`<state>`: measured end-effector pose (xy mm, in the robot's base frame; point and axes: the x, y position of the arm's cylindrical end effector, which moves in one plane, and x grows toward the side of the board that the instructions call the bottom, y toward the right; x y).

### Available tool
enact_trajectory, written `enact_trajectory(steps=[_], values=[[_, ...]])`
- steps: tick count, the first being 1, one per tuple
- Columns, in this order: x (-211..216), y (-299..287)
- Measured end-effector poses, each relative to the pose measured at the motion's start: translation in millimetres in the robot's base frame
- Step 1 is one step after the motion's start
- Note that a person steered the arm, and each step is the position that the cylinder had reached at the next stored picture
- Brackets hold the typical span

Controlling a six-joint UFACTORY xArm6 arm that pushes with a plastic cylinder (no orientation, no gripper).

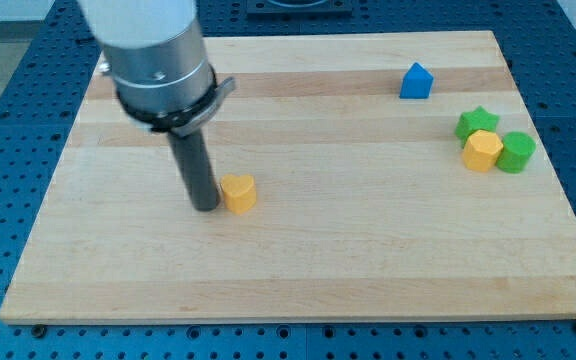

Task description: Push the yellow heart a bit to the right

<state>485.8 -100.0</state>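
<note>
The yellow heart (238, 192) lies on the wooden board (308, 270), left of the middle. My tip (207, 206) stands on the board right at the heart's left side, touching it or nearly so. The dark rod rises from the tip to the grey arm body at the view's top left.
A blue block (416, 81) with a peaked top lies near the view's top right. At the right edge a green star (476, 122), a yellow hexagon-like block (483, 150) and a green round block (516, 152) sit close together.
</note>
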Motion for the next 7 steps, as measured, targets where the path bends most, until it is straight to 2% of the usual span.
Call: enact_trajectory(steps=[2, 3, 5, 7], values=[[-36, 66], [-36, 60], [-17, 7], [-2, 38]])
